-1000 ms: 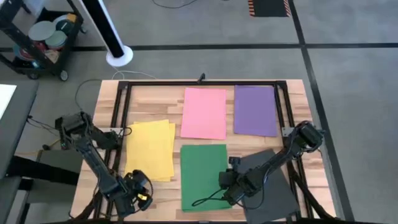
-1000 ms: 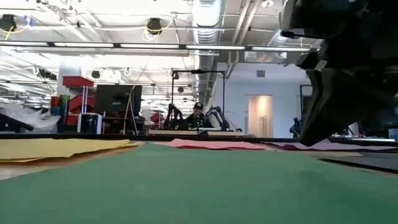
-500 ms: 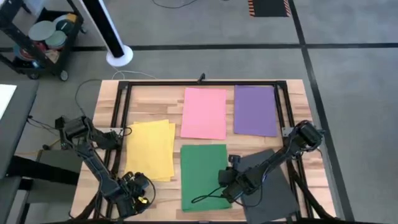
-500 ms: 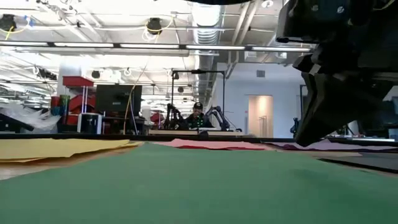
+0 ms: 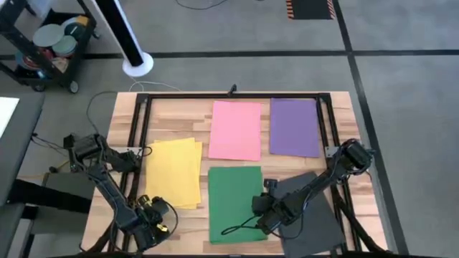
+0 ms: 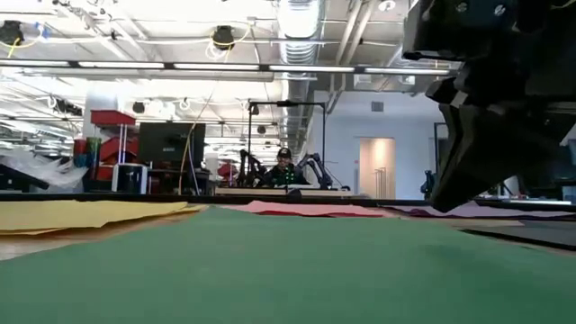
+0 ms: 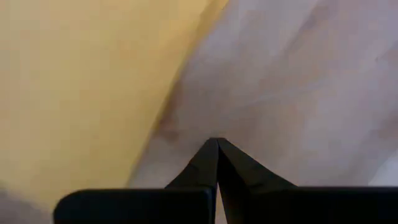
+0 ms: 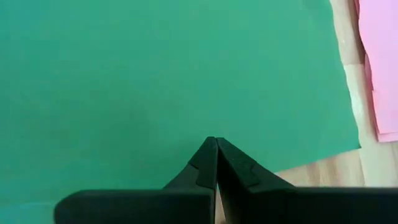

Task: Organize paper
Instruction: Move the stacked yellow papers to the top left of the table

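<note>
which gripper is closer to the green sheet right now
Right. The right gripper is shut, over the near right part of the green sheet. The left gripper, also shut, sits off the sheet's left side, over bare wood by the yellow paper.

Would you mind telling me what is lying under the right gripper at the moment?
The right gripper, fingers shut, hangs over the green paper, close to its edge beside the black paper. Anything beneath the green sheet is covered.
</note>
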Motion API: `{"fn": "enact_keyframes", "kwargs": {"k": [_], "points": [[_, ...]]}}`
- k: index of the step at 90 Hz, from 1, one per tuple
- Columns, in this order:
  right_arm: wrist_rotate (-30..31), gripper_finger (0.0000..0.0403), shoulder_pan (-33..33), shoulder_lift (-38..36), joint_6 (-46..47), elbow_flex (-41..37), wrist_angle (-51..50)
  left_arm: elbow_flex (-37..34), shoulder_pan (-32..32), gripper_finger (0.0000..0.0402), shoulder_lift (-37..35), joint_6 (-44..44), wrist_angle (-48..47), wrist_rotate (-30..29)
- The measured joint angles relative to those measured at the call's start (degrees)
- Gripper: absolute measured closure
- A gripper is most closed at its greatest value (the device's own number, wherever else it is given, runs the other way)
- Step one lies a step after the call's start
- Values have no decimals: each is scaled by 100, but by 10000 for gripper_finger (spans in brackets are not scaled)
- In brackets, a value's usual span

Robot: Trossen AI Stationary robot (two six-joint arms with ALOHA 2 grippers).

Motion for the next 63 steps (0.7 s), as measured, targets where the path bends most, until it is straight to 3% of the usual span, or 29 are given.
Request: {"fn": "enact_keyframes", "kwargs": {"k": [27,48,54,63], "points": [[0,403,-2,0,0,0,7,0,0,401,19,-364,-1041,79],[0,403,-2,0,4,0,9,164,2,401,8,-331,-1123,314],[0,403,-2,0,2,0,11,325,2,401,5,-250,-1044,59],[0,403,-4,0,2,0,11,606,34,401,2,130,-644,-781]]}}
